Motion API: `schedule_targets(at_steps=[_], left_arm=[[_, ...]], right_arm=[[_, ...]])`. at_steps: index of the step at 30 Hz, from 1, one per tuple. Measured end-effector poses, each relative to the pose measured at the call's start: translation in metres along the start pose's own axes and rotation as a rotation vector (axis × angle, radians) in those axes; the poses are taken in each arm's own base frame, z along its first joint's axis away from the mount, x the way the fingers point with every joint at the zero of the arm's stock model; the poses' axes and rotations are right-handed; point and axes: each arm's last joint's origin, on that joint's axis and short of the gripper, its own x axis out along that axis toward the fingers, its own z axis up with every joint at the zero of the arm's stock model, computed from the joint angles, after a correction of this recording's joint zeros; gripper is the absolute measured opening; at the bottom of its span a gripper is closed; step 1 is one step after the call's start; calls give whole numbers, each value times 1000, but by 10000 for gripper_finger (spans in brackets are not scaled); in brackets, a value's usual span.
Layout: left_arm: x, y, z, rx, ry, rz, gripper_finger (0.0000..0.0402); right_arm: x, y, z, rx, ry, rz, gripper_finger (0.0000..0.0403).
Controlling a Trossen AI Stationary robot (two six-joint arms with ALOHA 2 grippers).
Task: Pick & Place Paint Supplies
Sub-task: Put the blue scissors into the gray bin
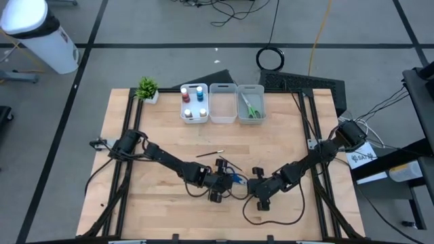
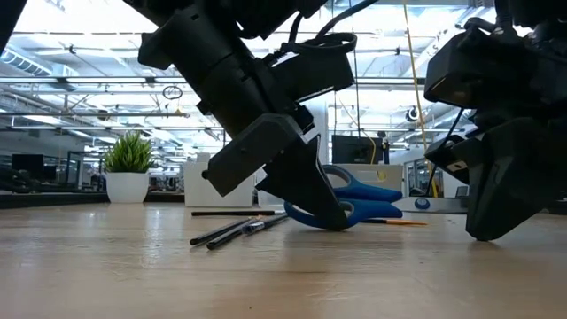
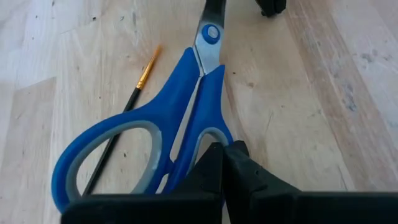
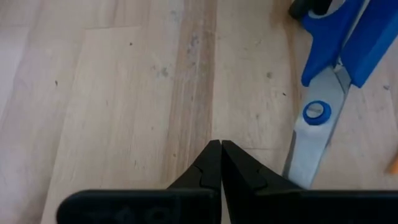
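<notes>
Blue-handled scissors (image 1: 235,179) are tilted up on edge on the wooden table, blades shut, near its middle front. My left gripper (image 1: 220,183) is shut, and its fingertips (image 3: 224,152) are down on the scissors' smaller handle loop. My right gripper (image 4: 221,146) is shut and sits low over bare wood beside the scissors' blade (image 4: 309,146), to its right in the high view (image 1: 259,187). A dark brush with an orange ferrule (image 3: 134,99) lies beside the larger loop. More thin brushes (image 2: 235,230) lie on the table, one farther back (image 1: 210,154). My left gripper comes at the blue scissors slanting down from the table's left (image 2: 337,217). Its shut fingertips meet on the smaller handle loop (image 3: 210,135), near the loop's outer end. The fingers hide whether the rim is pinched or only pressed. The scissors rest on the table.
Three whitish bins stand in a row at the far edge: the left one (image 1: 194,103) holds paint bottles, the middle one (image 1: 222,103) shows nothing inside, and the right one (image 1: 251,105) holds green scissors. A small potted plant (image 1: 147,88) stands left of them. A black cable (image 1: 261,218) loops near the front.
</notes>
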Motion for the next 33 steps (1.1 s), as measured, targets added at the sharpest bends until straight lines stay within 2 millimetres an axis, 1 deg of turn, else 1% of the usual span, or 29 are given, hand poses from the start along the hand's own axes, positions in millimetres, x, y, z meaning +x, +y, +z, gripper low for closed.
schedule_targets(at_steps=[4,7,9,13,15,18,21,24,27,30,33], left_arm=[[0,0,0,7,0,6,1],[0,0,0,18,3,26,1],[0,0,-1,25,4,27,1],[0,0,-1,25,5,29,1],[0,0,-1,33,3,30,1],[0,1,0,48,0,54,1],[0,2,0,47,-1,65,0],[0,2,0,48,-2,66,0],[0,2,0,60,-4,69,0],[0,2,1,60,-10,75,0],[0,2,1,59,-12,75,0]], right_arm=[[0,0,1,-1,-10,5,0],[-5,1,4,-7,-32,15,0],[-12,1,7,-3,-53,19,0],[-33,-3,25,82,-189,5,1],[-41,-9,33,129,-249,-20,11],[-46,-22,46,185,-311,-30,47],[-41,-39,49,260,-280,-23,103],[-27,-54,51,312,-225,20,162],[-12,-65,47,336,-175,5,208],[1,-71,43,348,-125,52,229],[6,-71,44,368,-120,116,221]])
